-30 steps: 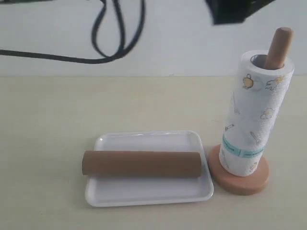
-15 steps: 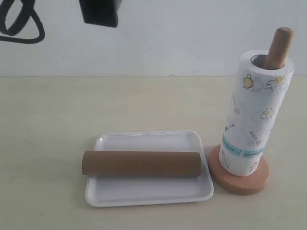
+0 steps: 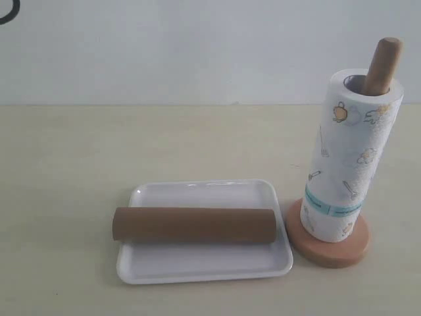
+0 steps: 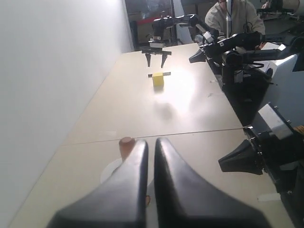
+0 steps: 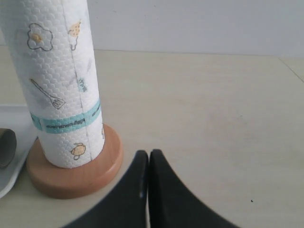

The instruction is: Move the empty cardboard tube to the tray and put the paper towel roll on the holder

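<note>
You are looking at a tray [image 3: 197, 266] that is showing smooth, glossy white, plastic by the look of it. The empty cardboard tube [image 3: 194, 224] is presenting plain matt brown card. The paper towel roll [image 5: 61, 71] is showing white dimpled paper with printed drawings. The holder [image 3: 332, 252] is reading as light wood, smoothly sanded, with a low sheen. The table [image 3: 79, 151] is appearing pale beige and matt. The left gripper [image 4: 152, 141] and right gripper [image 5: 148, 153] are showing smooth black surfaces, faintly shiny.
</note>
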Controlling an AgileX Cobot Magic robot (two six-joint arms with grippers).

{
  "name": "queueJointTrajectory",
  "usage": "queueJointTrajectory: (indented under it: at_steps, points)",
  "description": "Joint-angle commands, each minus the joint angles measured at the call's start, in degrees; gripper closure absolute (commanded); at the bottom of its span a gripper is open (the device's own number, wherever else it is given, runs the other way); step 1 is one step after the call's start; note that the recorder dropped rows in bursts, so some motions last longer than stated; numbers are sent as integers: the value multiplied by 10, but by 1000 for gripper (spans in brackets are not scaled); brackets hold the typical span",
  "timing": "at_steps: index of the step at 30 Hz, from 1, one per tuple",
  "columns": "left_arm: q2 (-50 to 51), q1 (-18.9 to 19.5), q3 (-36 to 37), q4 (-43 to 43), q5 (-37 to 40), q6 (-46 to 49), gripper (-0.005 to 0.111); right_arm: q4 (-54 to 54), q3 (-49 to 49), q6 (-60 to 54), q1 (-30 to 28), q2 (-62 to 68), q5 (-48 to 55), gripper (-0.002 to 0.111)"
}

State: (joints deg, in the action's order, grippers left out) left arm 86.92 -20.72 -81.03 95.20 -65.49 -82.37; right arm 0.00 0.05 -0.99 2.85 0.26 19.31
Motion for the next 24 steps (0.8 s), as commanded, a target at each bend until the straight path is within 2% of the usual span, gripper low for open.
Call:
queueJointTrajectory:
  at_steps: [1,6,9,12,15,19,24]
  points:
    - [-6,2,-3,-7,-7,-7,103,0,-1,-2,1,-3,-2,108]
    - [-6,11,-3,-6,-7,-7,103,0,-1,-2,1,-3,-2,108]
    - [-14,41,-3,-7,-5,-56,103,0,-1,-2,1,-3,-2,108]
    - [-42,76,-2,-2,11,-149,103,0,-1,-2,1,-3,-2,108]
    - [-94,96,19,4,48,-161,103,0,-1,-2,1,-3,-2,108]
    - [-190,95,90,30,158,-149,103,0,-1,-2,1,-3,-2,108]
    - [-332,95,249,32,287,-148,103,0,-1,-2,1,-3,-2,108]
